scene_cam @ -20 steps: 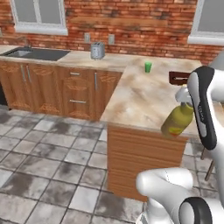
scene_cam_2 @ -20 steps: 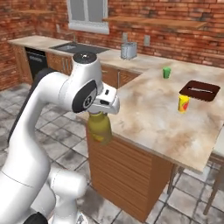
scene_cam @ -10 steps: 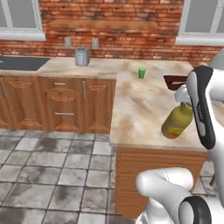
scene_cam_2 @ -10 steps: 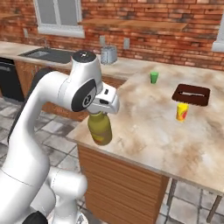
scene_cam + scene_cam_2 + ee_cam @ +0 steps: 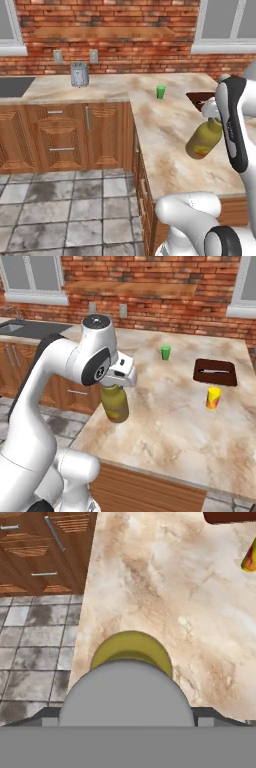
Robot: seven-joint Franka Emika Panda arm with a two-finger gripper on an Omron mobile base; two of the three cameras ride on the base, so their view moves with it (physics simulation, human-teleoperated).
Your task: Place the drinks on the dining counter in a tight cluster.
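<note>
A big olive-yellow bottle with a grey cap and a red-yellow label hangs tilted in the air, with my gripper shut on its neck. It is above the near part of the beige marble dining counter, close to the counter's left edge. In the hand view I look straight down on the bottle's grey cap and yellow shoulder, with the counter beneath and its edge just to the left. The other drinks are on the counter.
On the counter stand a small green cup, a dark brown tray and a yellow-red cup. A grey toaster sits by the brick wall. Wooden cabinets and a tiled floor lie to the left.
The base has driven, so the whole scene has shifted and the counter is nearer and more square to the cameras. The bottle stays held in the gripper as before.
</note>
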